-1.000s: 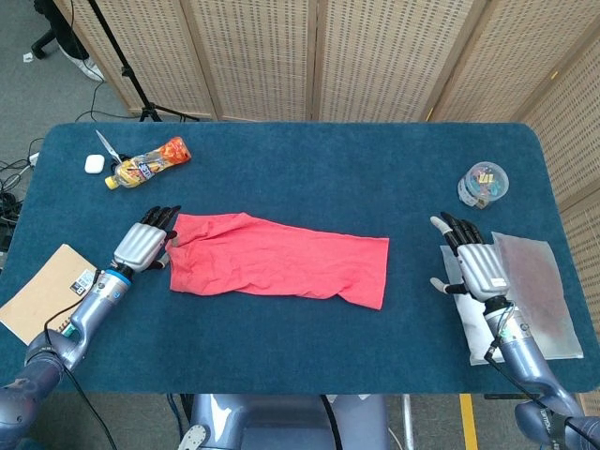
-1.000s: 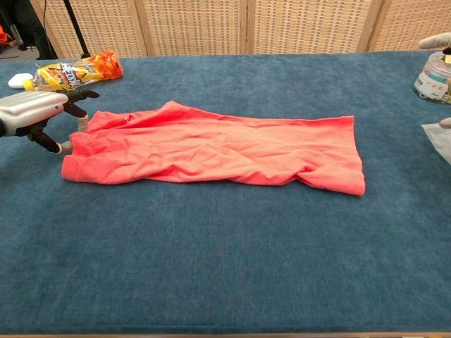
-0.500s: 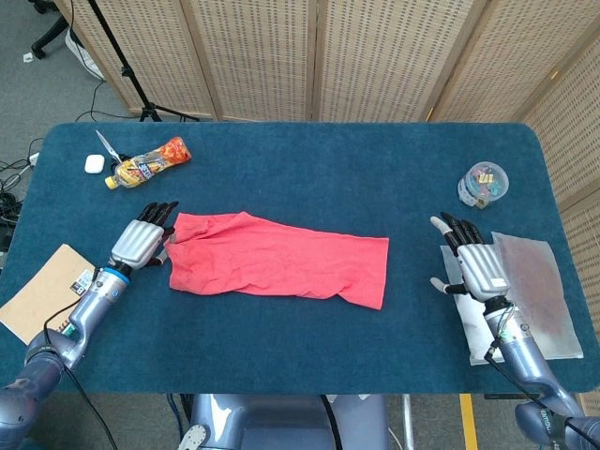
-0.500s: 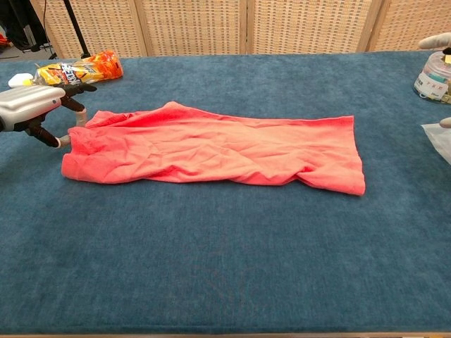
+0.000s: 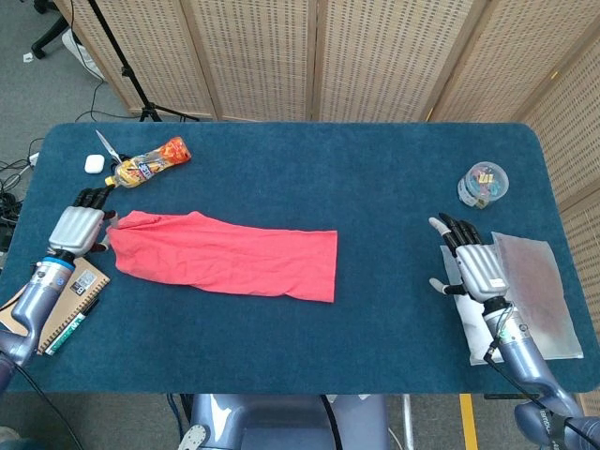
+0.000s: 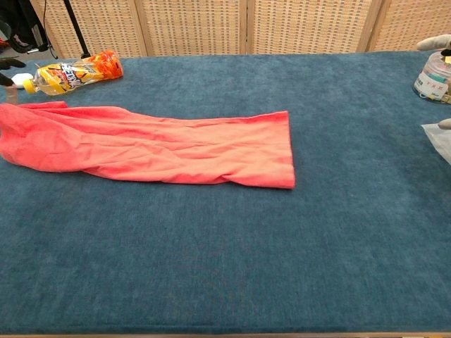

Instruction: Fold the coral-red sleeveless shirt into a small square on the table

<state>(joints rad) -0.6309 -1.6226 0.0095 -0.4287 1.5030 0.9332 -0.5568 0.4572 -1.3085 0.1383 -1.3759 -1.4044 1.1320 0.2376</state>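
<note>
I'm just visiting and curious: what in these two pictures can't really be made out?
- Left hand: the chest view's left edge cuts it off; in the head view its grip on the shirt is visible beside the hand.
- Right hand: only fingertips show at the chest view's right edge.
- Jar: contents too small to identify.
- Notebook: partly covered by the left arm.

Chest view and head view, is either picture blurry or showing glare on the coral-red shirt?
Head view: sharp, even light, no glare on the coral-red sleeveless shirt. Chest view: shirt also crisp, soft shadows in its wrinkles; its left end is cut off by the frame edge.
</note>
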